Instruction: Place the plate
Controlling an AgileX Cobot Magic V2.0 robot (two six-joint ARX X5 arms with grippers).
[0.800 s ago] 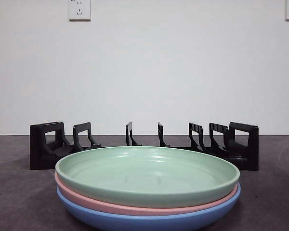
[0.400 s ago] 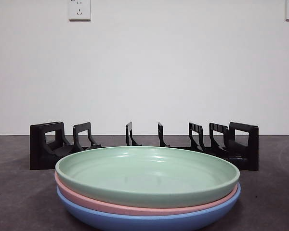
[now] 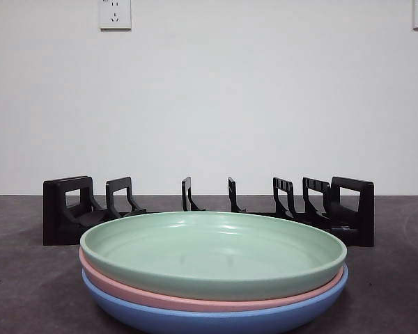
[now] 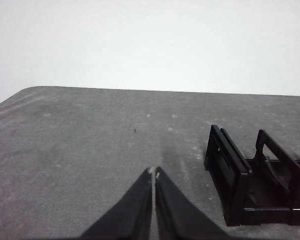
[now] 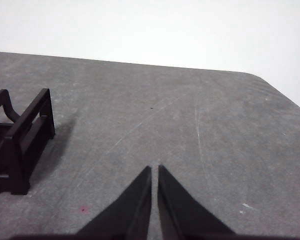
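— Any writing to read?

— None I can make out. Two white wall sockets (image 3: pixel 115 14) sit high on the plain wall, unmarked from here.

— What is on the table?

— Three smooth round plates nested in one stack, close to the front camera: a green plate (image 3: pixel 213 253) on top, a pink plate (image 3: pixel 195 299) under it, a blue plate (image 3: pixel 216 320) at the bottom. Each has a shallow raised rim. Behind them stands a black rack (image 3: pixel 209 209) of upright slotted dividers, likely plastic. The table (image 3: pixel 28 278) is grey, matt and scuffed.

— And your grippers?

— My left gripper (image 4: pixel 154 172) has its jaws pressed together, holding nothing, above bare table with one end of the rack just beside it. My right gripper (image 5: pixel 154 169) has its jaws nearly touching, also holding nothing, near the rack's other end. Neither wrist view shows the plates, so the stack lies apart from both.
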